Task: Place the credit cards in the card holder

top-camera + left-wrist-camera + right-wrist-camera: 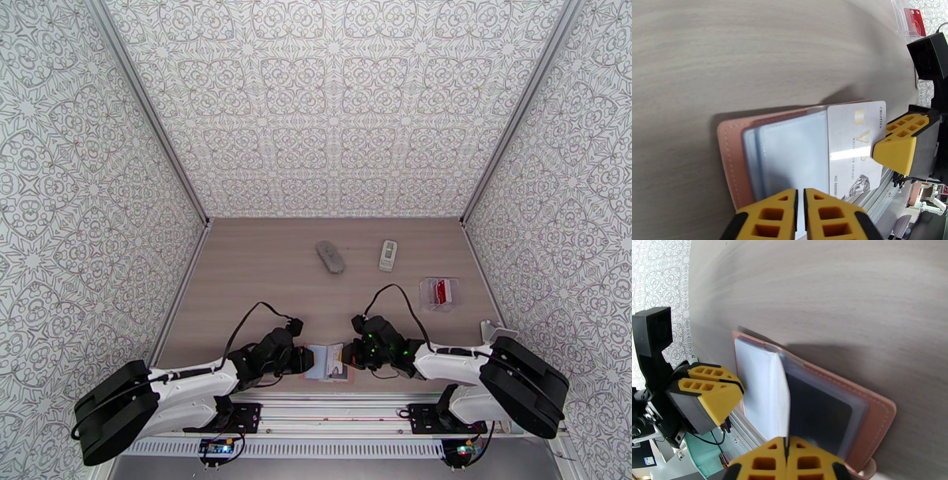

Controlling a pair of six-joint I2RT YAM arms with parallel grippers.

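Pinching tight, the right gripper [786,444] holds a white plastic credit card [853,152]; the left gripper [800,194] pinches the pink leather card holder's [730,158] clear sleeve [794,158].

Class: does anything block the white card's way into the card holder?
Nothing visible does. The white card, held by the right pincer, meets the clear sleeve of the card holder; the left pincer grips its edge.

Looks like a robot test cell in a lab. Closed in on 3 sides by patterned panels [332,103] set in aluminium posts [151,110], around a wood-grain desk [261,268]. Mounted on a metal rail [332,410] at the near edge: a left arm [189,383] and a right arm [450,365], with loose cables [241,324] and lit circuit boards [220,450].
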